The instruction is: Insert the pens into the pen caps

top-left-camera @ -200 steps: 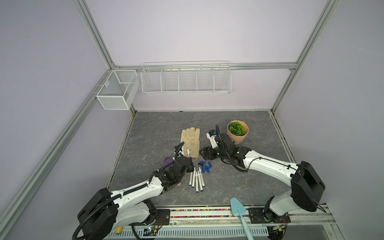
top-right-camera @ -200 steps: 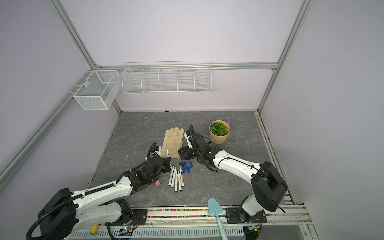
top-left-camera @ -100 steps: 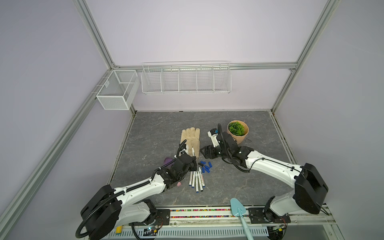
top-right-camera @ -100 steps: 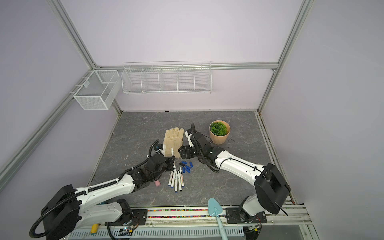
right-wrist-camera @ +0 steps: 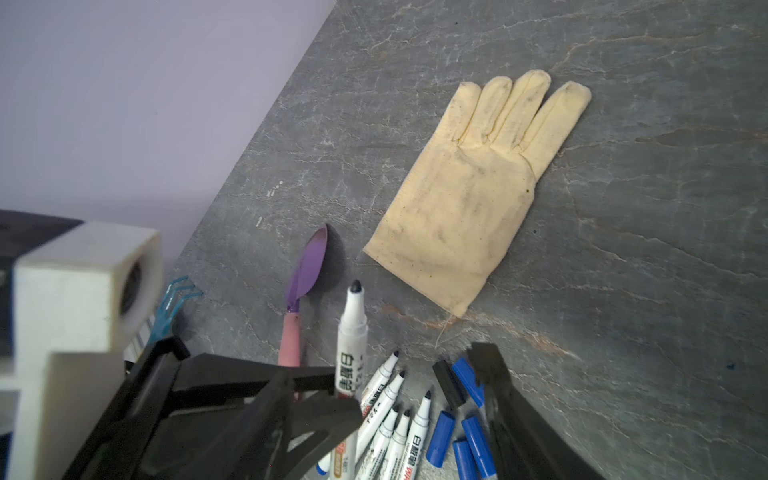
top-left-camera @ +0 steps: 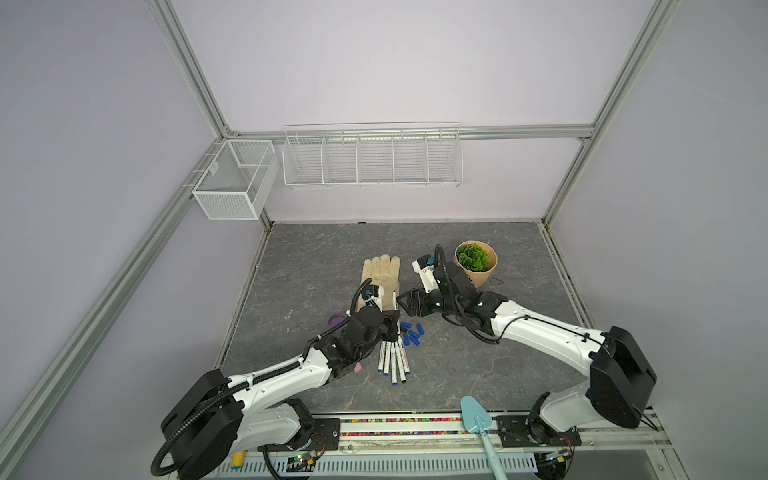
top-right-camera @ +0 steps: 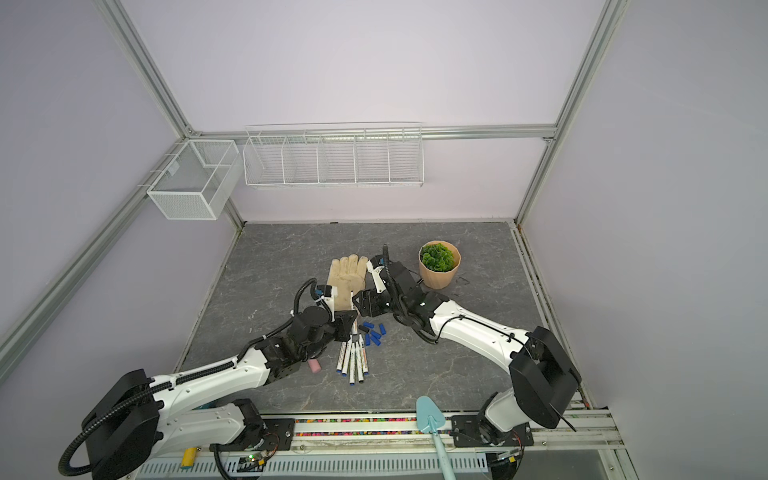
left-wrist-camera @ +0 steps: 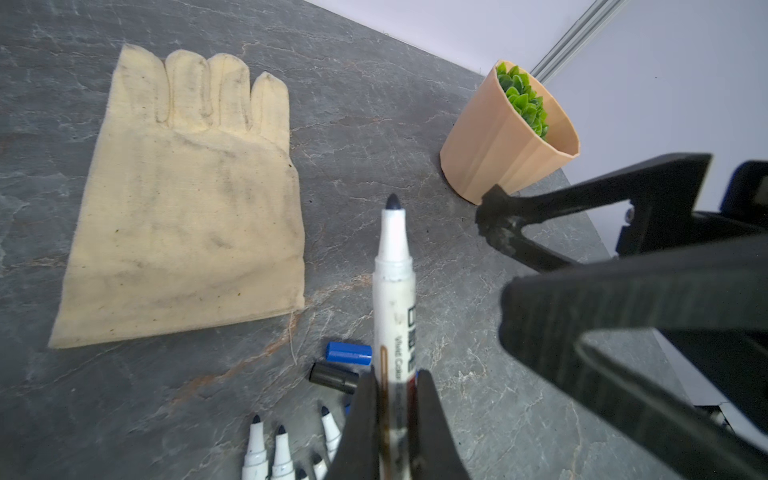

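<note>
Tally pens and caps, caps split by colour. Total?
pens: 6 (1 of them in the left tool)
blue caps: 5
black cap: 1
total: 12

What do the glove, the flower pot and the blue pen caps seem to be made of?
The glove: woven cotton-like cloth, matte, with stitched seams and dirt stains. The pot: probably plastic, matte peach, with flat facets. The blue pen caps: smooth plastic, slight sheen.

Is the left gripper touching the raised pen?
Touching. The left wrist view shows the left gripper shut on the raised pen, squeezing its barrel.
</note>
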You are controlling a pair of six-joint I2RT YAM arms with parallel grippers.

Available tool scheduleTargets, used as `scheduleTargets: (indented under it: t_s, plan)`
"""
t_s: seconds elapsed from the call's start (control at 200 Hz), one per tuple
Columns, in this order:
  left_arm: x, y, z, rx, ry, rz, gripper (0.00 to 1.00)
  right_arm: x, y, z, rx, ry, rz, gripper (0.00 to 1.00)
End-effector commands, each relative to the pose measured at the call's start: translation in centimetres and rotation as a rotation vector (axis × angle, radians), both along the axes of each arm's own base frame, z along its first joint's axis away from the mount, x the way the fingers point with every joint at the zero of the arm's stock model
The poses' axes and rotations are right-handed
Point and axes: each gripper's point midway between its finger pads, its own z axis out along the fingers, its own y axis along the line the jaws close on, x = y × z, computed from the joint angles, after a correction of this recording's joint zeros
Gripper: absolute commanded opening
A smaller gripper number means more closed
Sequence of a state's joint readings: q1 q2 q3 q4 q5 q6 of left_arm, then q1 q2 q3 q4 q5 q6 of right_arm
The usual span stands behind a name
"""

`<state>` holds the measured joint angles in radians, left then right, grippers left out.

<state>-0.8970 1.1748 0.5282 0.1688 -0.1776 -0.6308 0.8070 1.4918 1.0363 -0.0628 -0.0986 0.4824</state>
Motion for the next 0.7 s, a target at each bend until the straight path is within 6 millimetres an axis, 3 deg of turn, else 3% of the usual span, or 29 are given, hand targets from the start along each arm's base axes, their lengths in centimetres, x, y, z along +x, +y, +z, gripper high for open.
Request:
scheduleTargets:
  t_s: [0.0, 0.455, 0.695]
  plan:
    - [-0.3, -0.6, 0.4, -0.011, -0.02, -0.037, 0.0, 0.1, 1.3, 1.0, 0.04, -0.004, 0.026, 0.68]
    - [-0.3, -0.8, 0.5, -0.015, -0.029, -0.045, 0.0, -0.3, 2.1, -0.6, 0.028, 0.04, 0.048, 0.54]
    - [-0.4, -1.5, 0.7, -0.003, -0.036, -0.066, 0.0, -0.4, 2.5, -1.1, 0.033, 0.046, 0.059, 0.41]
